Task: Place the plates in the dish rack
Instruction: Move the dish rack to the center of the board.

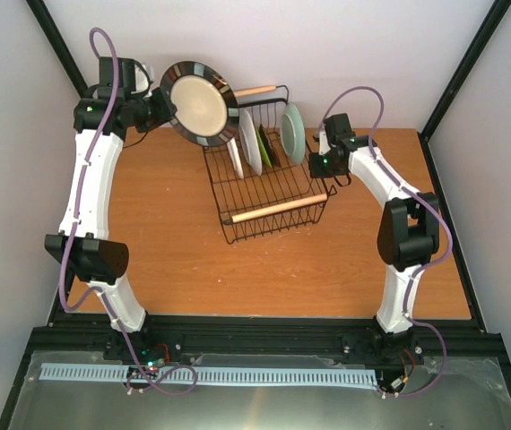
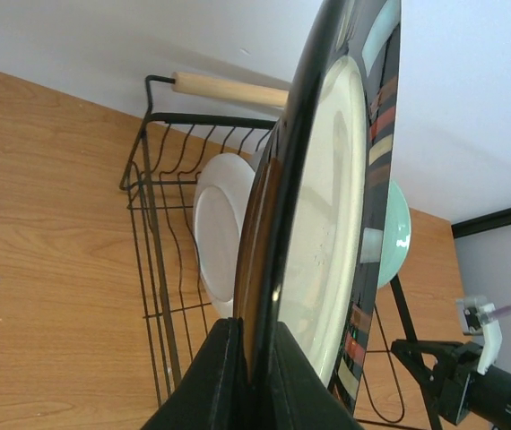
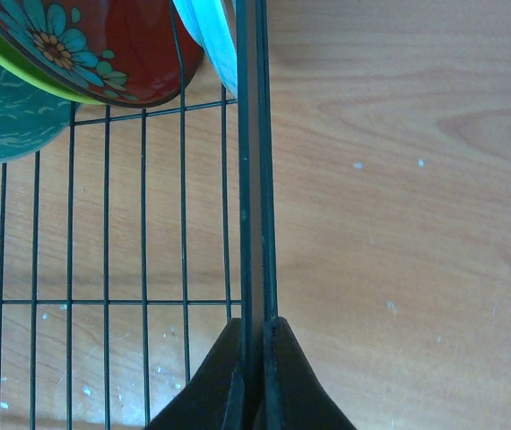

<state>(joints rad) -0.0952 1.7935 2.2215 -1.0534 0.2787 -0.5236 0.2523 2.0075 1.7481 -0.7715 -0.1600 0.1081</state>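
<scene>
Held up by the far left corner of the dish rack (image 1: pixel 269 193), overlapping it in the overhead view: the black-rimmed cream plate (image 1: pixel 200 103), clear of the wooden surface (image 1: pixel 175 260), tilted, cream face turned up toward the camera. Clamped on its edge, the left hand (image 1: pixel 160 107), fingers (image 2: pixel 224 381) pinching the black rim from both sides in the left wrist view, plate nearly edge-on there.

Across the rack, the right hand (image 1: pixel 320 164), shut tight on the wire rim of the rack's right side, fingers (image 3: pixel 229 385) pressed together on the black wire, bare wood beyond.

Standing on edge in the far half of the rack: a pale plate (image 1: pixel 248 143), perhaps two side by side, pattern too small to make out; next to it the lime green plate (image 1: pixel 265 148); nearest the right hand, the mint green plate (image 1: pixel 293 133), at the rack's right side. Seen clearly only from the right wrist, the red plate with teal flower (image 3: pixel 121 45), nested close against a lime green rim.

Two light wooden handles on the rack, the near handle (image 1: pixel 275 208) lying across the front end, the far handle (image 1: pixel 255 90) partly behind the held plate. Rack set slantwise toward the back of the surface, between the two arms.
</scene>
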